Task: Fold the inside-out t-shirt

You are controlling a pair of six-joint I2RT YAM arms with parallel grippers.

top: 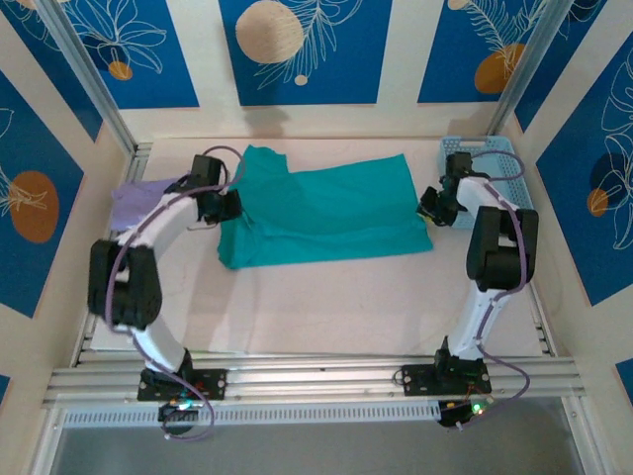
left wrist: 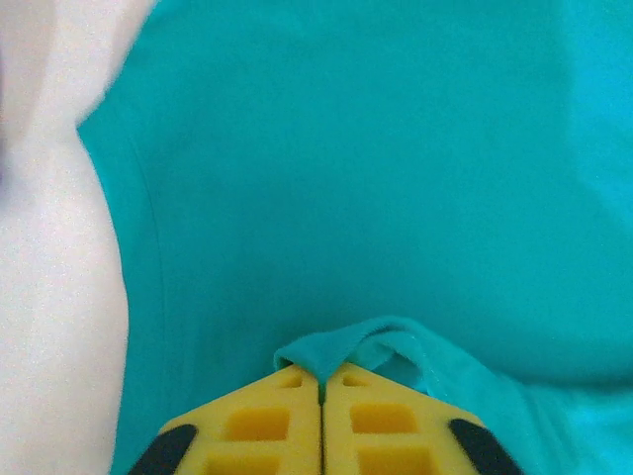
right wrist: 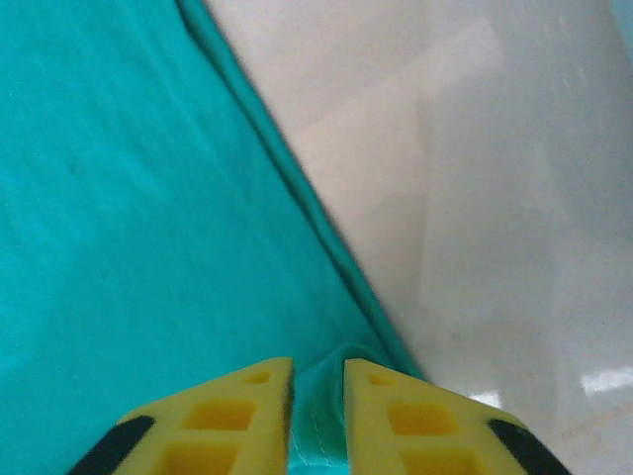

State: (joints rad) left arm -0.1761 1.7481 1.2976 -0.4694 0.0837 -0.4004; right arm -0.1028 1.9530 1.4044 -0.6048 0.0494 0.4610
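- t-shirt (top: 326,203): matt teal knit cloth, soft, lightly creased
- table (top: 326,307): smooth white top, slight sheen
- near rail (top: 316,376): ribbed bare metal
- left gripper (left wrist: 321,376): matt yellow plastic

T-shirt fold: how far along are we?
Done: the t-shirt lies spread sideways across the table, seemingly doubled over once into a long band. In hand: left jaws pinch a bunch of cloth at its left end; right jaws stand slightly parted around the hem at its right end. Left: it is long and loose, so the crosswise folds into a compact stack are not yet made.
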